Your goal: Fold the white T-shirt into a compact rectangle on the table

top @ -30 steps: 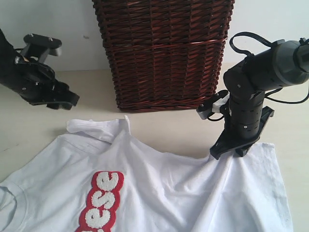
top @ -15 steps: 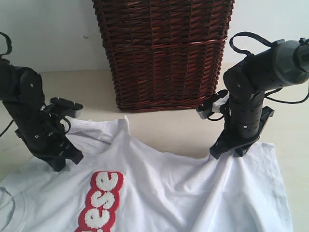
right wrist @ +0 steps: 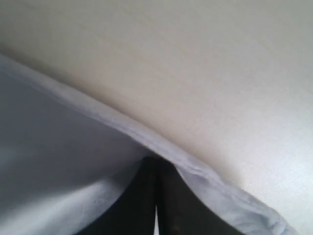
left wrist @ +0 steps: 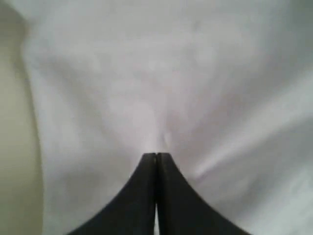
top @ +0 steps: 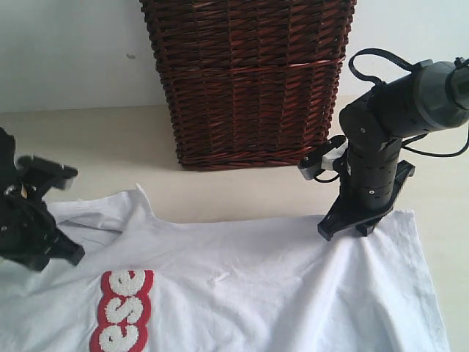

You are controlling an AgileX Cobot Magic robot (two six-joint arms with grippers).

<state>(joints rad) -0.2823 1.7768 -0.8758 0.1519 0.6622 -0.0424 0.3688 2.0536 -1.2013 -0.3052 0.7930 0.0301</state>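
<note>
The white T-shirt (top: 249,279) lies stretched across the front of the table (top: 95,139), its red-outlined lettering (top: 121,312) near the left. My left gripper (top: 67,254) is low at the shirt's left sleeve area; in the left wrist view its jaws (left wrist: 156,156) are pressed together on puckered white T-shirt cloth (left wrist: 161,98). My right gripper (top: 346,229) stands on the shirt's far right edge. Its jaws (right wrist: 156,160) are shut under the T-shirt's hem (right wrist: 161,147), with the bare table (right wrist: 220,73) beyond. The collar tag is out of view.
A tall dark brown wicker basket (top: 249,81) stands at the back centre, close behind the shirt and just left of the right arm. A pale wall (top: 66,44) rises behind the table. Bare tabletop shows at the back left and far right.
My left gripper has come down and swung left and forward, dragging the shirt with it. The cloth now lies flatter and the lettering has shifted left. The right gripper has stayed put.
</note>
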